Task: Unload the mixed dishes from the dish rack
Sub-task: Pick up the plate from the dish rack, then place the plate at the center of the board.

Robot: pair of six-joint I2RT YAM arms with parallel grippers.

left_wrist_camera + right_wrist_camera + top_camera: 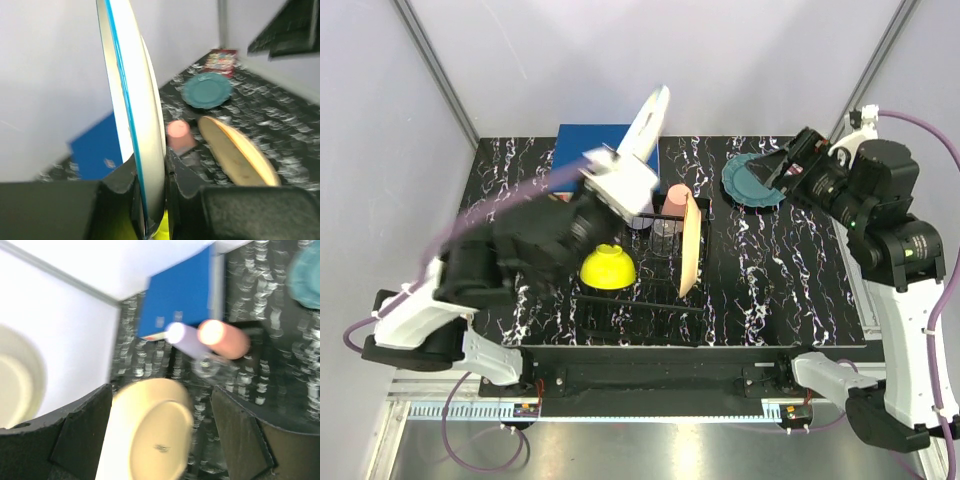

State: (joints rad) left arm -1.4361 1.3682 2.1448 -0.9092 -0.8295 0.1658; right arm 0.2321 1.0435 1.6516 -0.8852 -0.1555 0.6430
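My left gripper [618, 183] [150, 172] is shut on the rim of the white plate [647, 122] [134, 95] and holds it upright above the black dish rack [642, 303]. In the rack are the yellow bowl [608, 266], the salmon cup [675, 198] [223, 338], the clear glass [665, 233] [207, 366], the lilac cup [183, 338] and the upright peach plate [691, 245] [240, 156] [156, 436]. The teal plate [750, 184] [206, 91] lies flat on the table to the right. My right gripper [783, 166] [161, 407] is open and empty above it.
A blue binder [592, 146] [181, 294] lies at the back behind the rack. Grey walls close in the table at the back and sides. A small colourful box [221, 60] stands beyond the teal plate.
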